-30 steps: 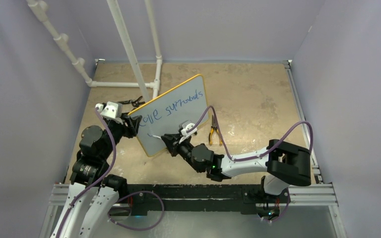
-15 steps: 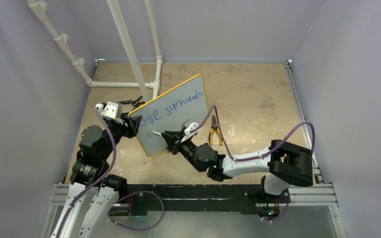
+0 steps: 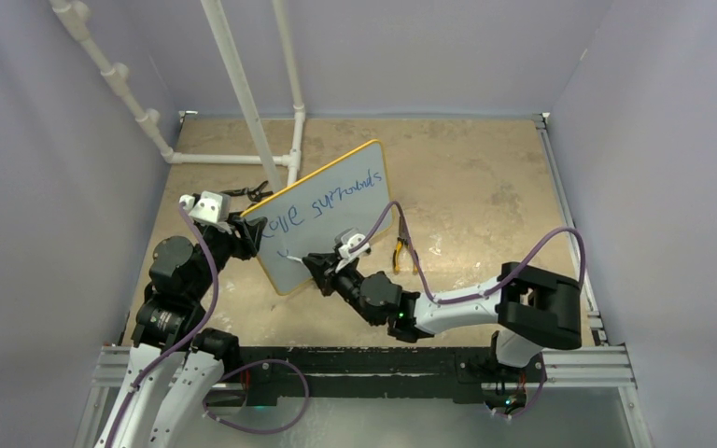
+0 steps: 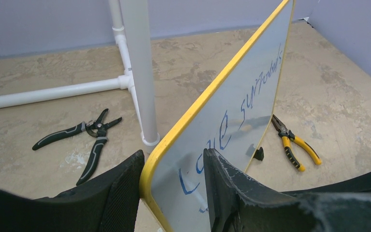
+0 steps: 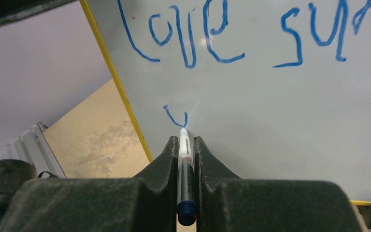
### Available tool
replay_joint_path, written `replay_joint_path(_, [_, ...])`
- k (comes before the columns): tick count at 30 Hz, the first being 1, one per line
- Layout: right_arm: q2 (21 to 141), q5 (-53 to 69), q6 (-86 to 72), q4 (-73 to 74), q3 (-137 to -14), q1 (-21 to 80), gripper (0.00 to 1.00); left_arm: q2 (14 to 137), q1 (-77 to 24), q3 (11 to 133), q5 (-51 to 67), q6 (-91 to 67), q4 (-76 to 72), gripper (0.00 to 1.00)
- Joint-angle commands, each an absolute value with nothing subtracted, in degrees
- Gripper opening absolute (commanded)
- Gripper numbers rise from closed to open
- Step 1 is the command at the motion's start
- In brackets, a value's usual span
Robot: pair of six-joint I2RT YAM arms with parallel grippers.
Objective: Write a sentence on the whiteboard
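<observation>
The whiteboard [image 3: 336, 233], pale with a yellow frame, stands tilted on the table. The sentence [image 3: 322, 207] reads "love surrounds" in blue on its upper line. Below it is a short blue v-shaped stroke [image 5: 175, 117]. My left gripper [image 3: 250, 233] is shut on the whiteboard's left edge [image 4: 174, 159], one finger behind the frame and one on the face. My right gripper [image 3: 316, 263] is shut on a blue-capped white marker [image 5: 184, 164]. The marker's tip touches the whiteboard [image 5: 280, 121] at the end of the stroke.
Yellow-handled pliers [image 3: 403, 252] lie on the table right of the board and also show in the left wrist view [image 4: 292, 142]. Black pliers [image 4: 84, 137] lie behind the board's left end. A white pipe frame [image 3: 243, 103] stands behind it. Purple walls enclose the table.
My right gripper has shifted the marker a little right and up, then back down, on the board's lower left. The left arm and the board have not moved.
</observation>
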State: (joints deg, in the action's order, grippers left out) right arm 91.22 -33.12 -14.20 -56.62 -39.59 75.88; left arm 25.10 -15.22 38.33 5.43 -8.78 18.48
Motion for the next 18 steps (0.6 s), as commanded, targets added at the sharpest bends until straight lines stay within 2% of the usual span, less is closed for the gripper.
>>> replay_joint_path(1, [92.99, -31.99, -16.04, -55.78, -40.87, 76.1, 0.0, 25.05, -15.29, 38.17, 6.86, -8.45, 16.39, 0.46])
replay_joint_path(8, [94.21, -30.75, -16.2, -55.74, -41.89, 77.11, 0.0, 24.96, -15.29, 38.14, 6.69, -8.46, 16.47, 0.46])
replay_joint_path(18, [86.5, -34.76, -15.79, -58.53, -38.47, 77.26, 0.0, 24.79, -15.29, 38.16, 6.59, -8.46, 16.44, 0.46])
